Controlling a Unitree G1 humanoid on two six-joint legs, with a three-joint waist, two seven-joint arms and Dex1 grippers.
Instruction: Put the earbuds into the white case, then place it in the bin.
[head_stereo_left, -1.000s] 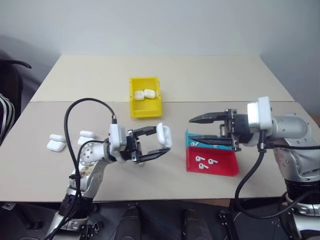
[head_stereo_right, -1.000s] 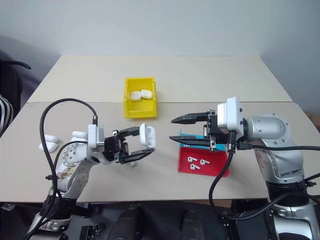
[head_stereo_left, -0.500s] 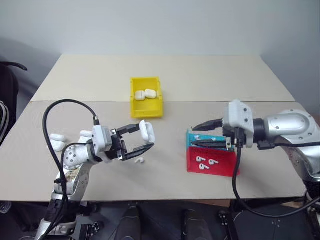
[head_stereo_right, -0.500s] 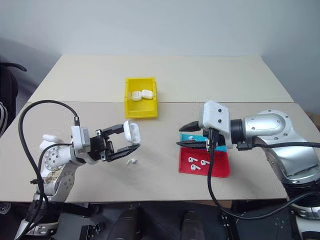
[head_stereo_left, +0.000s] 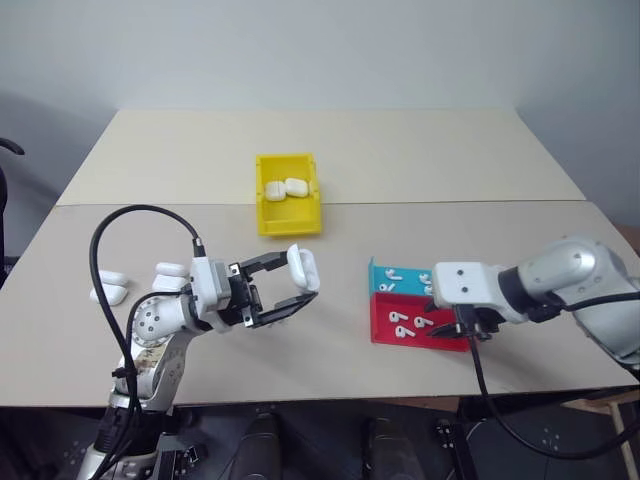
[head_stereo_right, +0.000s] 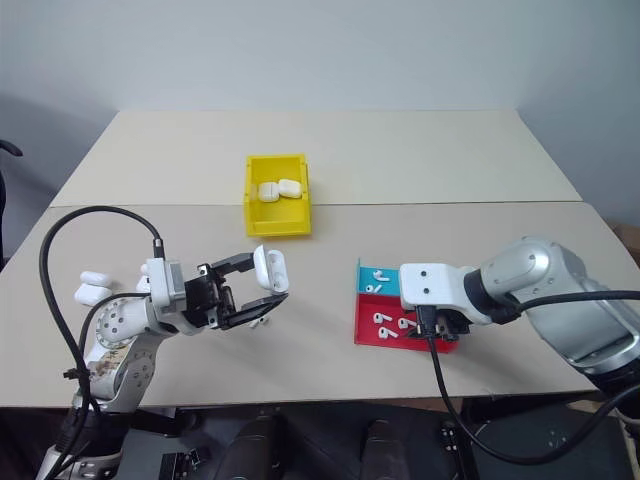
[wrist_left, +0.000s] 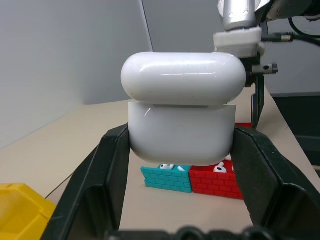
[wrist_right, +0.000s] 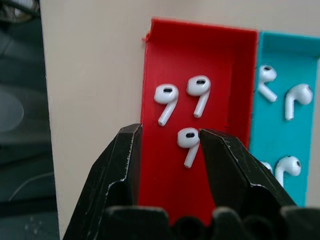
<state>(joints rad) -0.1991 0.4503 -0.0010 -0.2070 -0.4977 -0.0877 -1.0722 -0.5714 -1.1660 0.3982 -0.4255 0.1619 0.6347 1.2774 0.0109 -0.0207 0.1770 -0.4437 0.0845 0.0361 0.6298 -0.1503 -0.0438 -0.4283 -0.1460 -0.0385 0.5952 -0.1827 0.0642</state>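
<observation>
Two white cases (head_stereo_left: 285, 188) lie in the yellow bin (head_stereo_left: 289, 220).

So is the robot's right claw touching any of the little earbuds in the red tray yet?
Apart. In the right wrist view the right gripper hangs open above the red tray, and the nearest of the earbuds sits between the fingers with red showing around it.

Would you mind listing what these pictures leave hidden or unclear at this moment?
- Right gripper: head views hide its fingers behind its own wrist housing.
- White case in the left gripper: lid looks ajar, inside unseen.
- Teal tray: cut by the wrist view's edge, earbud count uncertain.
- Bin: case contents uncertain.
</observation>
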